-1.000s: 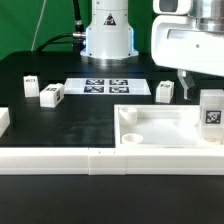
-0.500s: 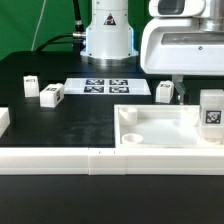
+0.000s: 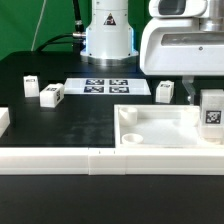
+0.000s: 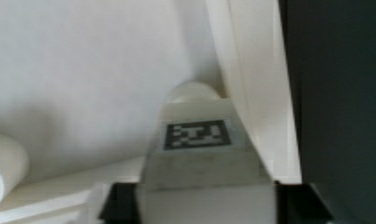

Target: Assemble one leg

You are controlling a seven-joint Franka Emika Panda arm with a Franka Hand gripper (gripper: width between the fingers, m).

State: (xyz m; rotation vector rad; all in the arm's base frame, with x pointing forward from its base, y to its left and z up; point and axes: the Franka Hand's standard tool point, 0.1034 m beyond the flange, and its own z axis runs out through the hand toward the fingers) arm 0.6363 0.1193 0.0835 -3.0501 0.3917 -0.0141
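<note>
Leg (image 3: 212, 112) stands upright between jaws of the gripper (image 3: 192, 90)

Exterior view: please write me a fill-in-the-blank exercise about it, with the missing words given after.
1. The leg stands upright at the exterior view's ___ edge.
2. The marker board lies on a table whose colour is ___.
3. The backdrop behind the arm's base is ___.
Missing words: right; black; green.
</note>
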